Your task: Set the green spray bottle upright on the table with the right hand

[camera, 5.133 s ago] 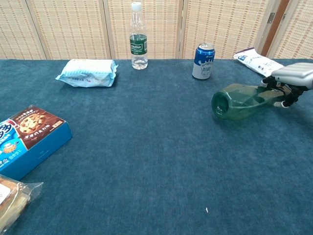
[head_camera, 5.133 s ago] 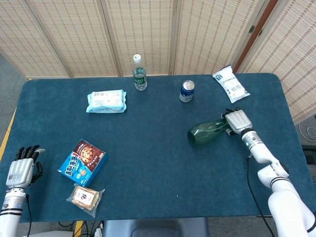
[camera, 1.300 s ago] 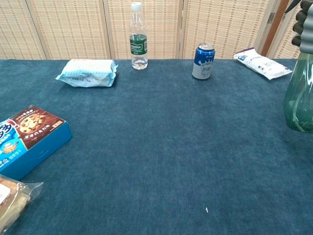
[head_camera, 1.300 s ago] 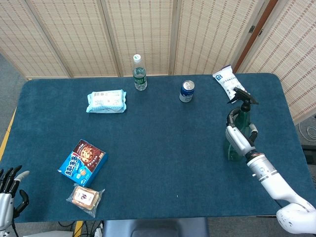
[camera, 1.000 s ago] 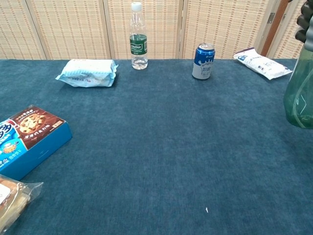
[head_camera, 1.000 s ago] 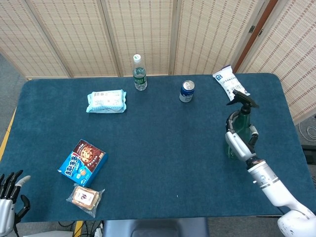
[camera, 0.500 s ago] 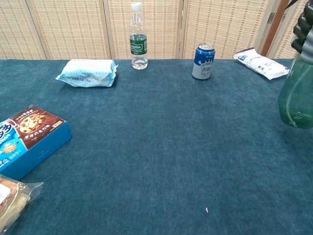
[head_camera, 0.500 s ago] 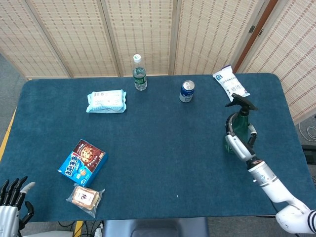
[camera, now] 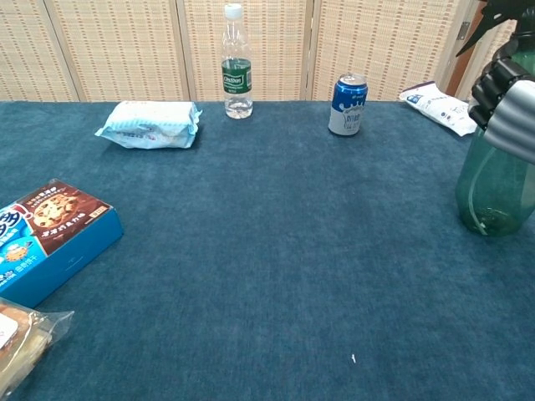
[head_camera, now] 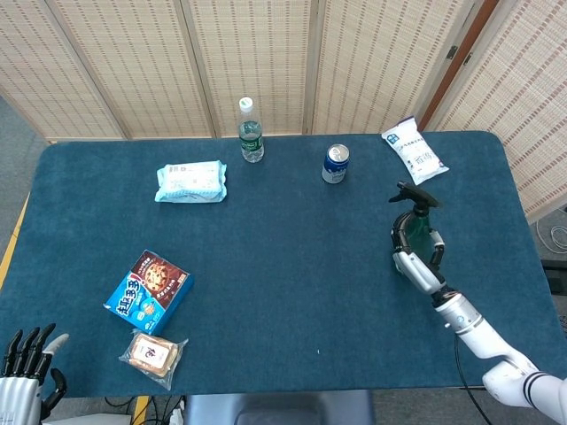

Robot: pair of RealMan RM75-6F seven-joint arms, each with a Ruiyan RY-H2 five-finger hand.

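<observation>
At table's right, right hand (head_camera: 416, 266) fingers grip upright green spray bottle (camera: 493, 188), neck hidden; left hand (head_camera: 27, 390) cut off, fingers apart.

Little print here can be made out. The blue cardboard cookie box (camera: 52, 238), far to the left of the right hand (camera: 506, 104), carries large white Chinese characters on its blue face; the head view suggests they read "趣多多", though they are too small to be sure. The clear plastic water bottle (camera: 236, 63) has a green label with white lettering too small to read. The blue-and-white drink can (camera: 348, 104), the pale blue wipes pack (camera: 149, 124) and the white snack pouch (camera: 442, 107) all bear illegible print.
</observation>
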